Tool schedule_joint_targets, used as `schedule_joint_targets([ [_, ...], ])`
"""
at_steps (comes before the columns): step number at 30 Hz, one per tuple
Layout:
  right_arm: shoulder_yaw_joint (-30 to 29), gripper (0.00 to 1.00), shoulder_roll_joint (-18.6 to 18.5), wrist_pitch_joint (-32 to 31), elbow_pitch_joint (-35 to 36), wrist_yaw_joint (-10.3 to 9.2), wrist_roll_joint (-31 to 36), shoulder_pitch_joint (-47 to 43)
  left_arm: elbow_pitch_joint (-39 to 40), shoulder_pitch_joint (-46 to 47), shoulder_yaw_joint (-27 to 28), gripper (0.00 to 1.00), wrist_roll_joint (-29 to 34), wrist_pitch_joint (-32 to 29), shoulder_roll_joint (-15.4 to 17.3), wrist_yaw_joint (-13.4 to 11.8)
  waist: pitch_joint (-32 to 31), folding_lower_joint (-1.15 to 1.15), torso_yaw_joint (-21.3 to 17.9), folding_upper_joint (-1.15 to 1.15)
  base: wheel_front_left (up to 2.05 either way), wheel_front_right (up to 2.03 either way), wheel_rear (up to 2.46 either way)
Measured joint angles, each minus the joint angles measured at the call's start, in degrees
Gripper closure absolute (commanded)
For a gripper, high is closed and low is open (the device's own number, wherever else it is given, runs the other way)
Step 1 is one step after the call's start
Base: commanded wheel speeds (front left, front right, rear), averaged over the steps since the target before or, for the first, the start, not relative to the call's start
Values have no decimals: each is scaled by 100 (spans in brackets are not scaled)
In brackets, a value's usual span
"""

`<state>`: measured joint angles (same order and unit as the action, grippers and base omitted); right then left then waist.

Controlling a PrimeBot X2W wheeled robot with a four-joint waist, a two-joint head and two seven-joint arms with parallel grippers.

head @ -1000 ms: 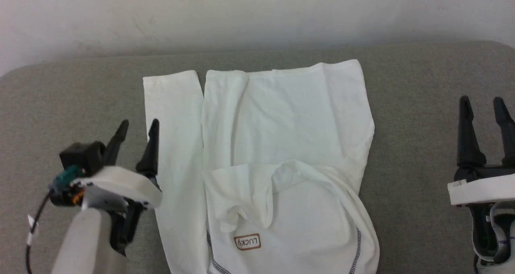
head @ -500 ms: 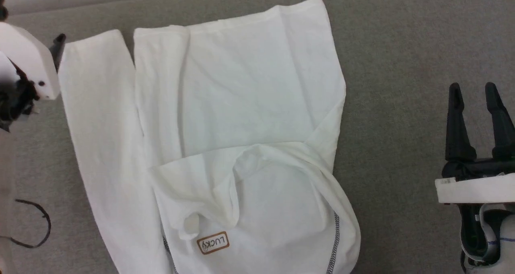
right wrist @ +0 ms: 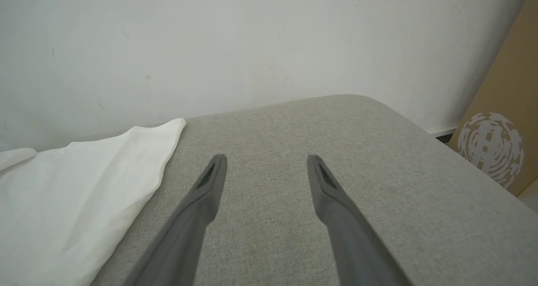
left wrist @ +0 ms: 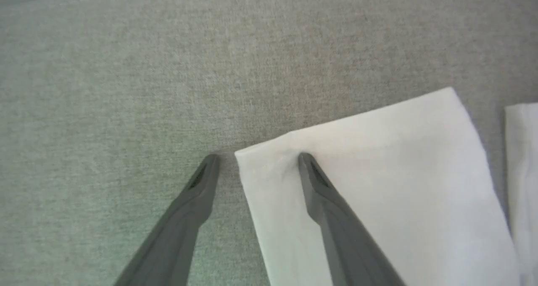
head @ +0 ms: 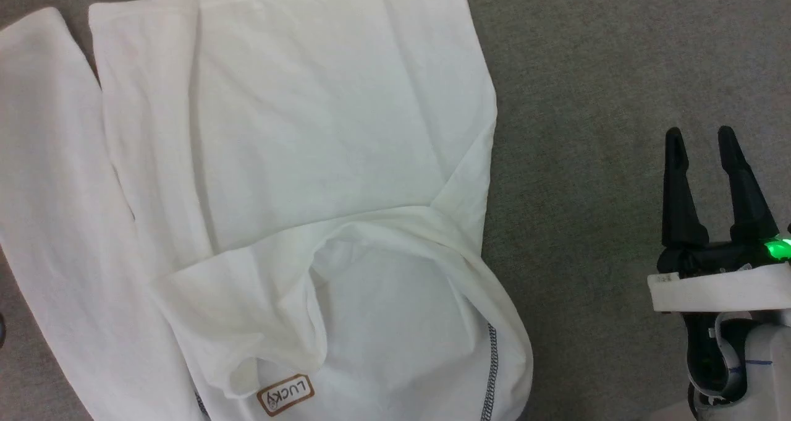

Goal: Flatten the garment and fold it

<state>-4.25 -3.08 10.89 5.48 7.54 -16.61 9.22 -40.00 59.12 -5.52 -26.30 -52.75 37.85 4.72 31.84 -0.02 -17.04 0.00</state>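
Item: shirt (head: 296, 161), white, long-sleeved, thin soft knit; brown-edged LUCKY patch (head: 285, 394) and dark zigzag seam (head: 490, 371) at the near end.
Location: spread on the grey cloth-topped desk (head: 618, 68), collar end toward the near edge, hem toward the far edge by the wall (right wrist: 252, 46); one hem corner close to that far edge.
Condition: partly flattened; body fairly smooth, a long strip (head: 55, 192) lying apart along the left side, a sleeve (head: 247, 303) bunched and turned over the chest near the patch.
Handling, judged: light, limp, no stiffness; likely to sag, drag and crease if lifted by a single point; desk cloth likely to hold it back in a slide.
Hold points, judged: hem corners and shoulder seams, where doubled cloth gives a firmer pinch; bunched sleeve best drawn out first.
Left hand (left wrist: 257, 157): open, empty, low over the strip's far corner, one finger above cloth, the other above bare desk; contact uncertain.
Right hand (head: 698, 132): open, empty, above bare desk to the right of the shirt, well apart from it.
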Motion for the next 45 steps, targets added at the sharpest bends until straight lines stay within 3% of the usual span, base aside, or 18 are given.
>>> schedule_joint_targets([
  [1,-20,0,-1,18,-36,0,-7,1,11,28,47,100,-100,-168,19,1,20,0,-19,0,0,0,0],
  [7,-127,0,-2,25,-191,0,2,42,236,-109,96,100,-339,-419,-14,25,-51,3,46,0,0,0,0],
  [16,-182,0,2,-21,-381,0,162,98,113,-862,234,100,-437,1382,-370,131,-559,3,252,0,0,0,0],
  [21,-319,0,1,-138,-385,0,254,-58,45,-1207,324,100,-555,2217,-387,183,-1019,3,409,0,0,0,0],
  [27,-396,0,1,-324,-364,0,254,-347,466,-1655,497,100,-775,2916,-426,227,-1629,1,670,0,0,0,0],
  [32,-450,0,2,-443,-326,0,244,-597,1343,-2121,545,100,-976,3069,-650,222,-2106,1,947,0,0,0,0],
  [38,-514,0,3,-541,-256,0,183,-834,2921,-2577,394,100,-1214,2971,-1310,-70,-2528,1,1361,0,0,0,0],
  [45,-537,0,4,-619,-177,0,142,-927,4422,-2992,-475,100,-1048,2808,-2363,-655,-2836,1,1791,0,0,0,0],
])
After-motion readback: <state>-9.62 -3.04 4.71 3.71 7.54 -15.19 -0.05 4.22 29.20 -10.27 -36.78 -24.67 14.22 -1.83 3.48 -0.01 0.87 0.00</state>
